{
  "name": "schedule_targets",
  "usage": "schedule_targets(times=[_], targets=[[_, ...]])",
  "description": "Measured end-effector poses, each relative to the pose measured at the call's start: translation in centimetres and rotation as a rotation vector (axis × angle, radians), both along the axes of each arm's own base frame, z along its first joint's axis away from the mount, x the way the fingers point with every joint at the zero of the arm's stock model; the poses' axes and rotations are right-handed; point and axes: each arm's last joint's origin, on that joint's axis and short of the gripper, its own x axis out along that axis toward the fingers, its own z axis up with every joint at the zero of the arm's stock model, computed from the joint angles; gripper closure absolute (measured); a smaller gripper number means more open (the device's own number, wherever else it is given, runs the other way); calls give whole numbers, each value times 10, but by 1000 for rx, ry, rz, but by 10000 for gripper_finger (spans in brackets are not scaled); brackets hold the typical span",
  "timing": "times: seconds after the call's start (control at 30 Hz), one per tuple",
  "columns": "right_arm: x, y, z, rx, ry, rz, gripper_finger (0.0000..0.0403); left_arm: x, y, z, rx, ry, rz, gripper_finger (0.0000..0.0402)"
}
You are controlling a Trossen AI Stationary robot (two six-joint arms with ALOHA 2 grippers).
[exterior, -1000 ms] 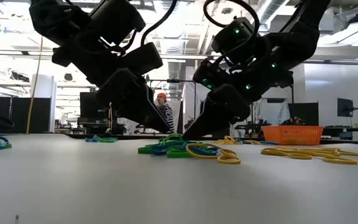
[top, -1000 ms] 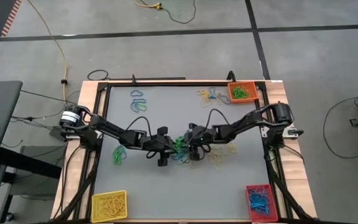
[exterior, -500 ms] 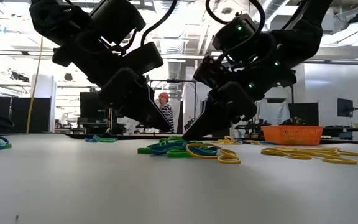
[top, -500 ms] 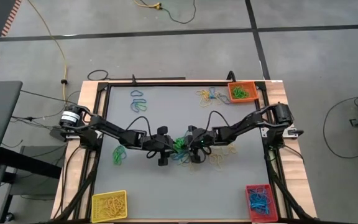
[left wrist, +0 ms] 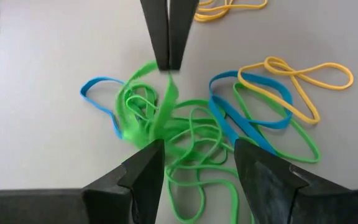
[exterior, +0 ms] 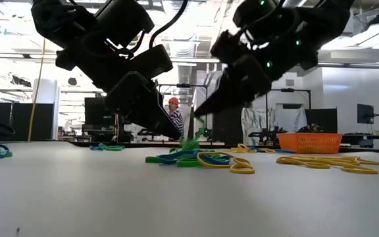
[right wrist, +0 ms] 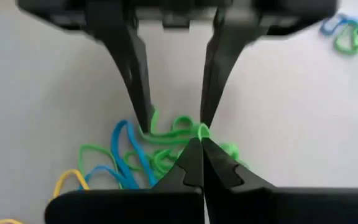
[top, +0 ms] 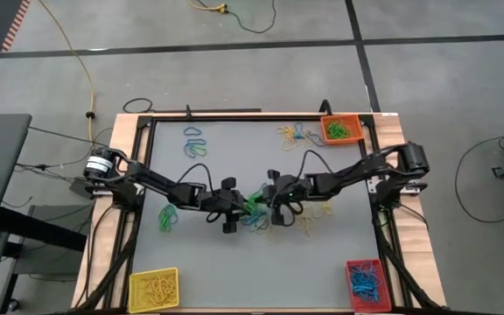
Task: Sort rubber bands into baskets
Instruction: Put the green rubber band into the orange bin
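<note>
Right end effector (exterior: 199, 113) rose with green band (exterior: 191, 135); baskets unchanged.

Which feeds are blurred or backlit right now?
Left wrist view: the green rubber band pinched by the right gripper is smeared. Right wrist view: the left gripper is soft. Low view: both arms show as dark silhouettes against bright ceiling lights. High view: even lighting.
</note>
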Motion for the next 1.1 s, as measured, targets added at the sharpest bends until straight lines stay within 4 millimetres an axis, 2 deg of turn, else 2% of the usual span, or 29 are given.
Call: schedule_targets(times=[0.2,0.37,0.63,0.87,1.1], targets=[[-4,5,7,-22,-1,13,384,0,0,0,0,0,0,216],[-11,1,20,-92,8,-82,384,0,0,0,0,1,0,216],[-34,-10,57,-188,-15,-253,384,0,0,0,0,1,0,216],[-61,-36,81,-263,22,-472,384,0,0,0,-1,1,0,216],[-88,-83,86,-283,126,-702,384,0,0,0,-1,0,0,216]])
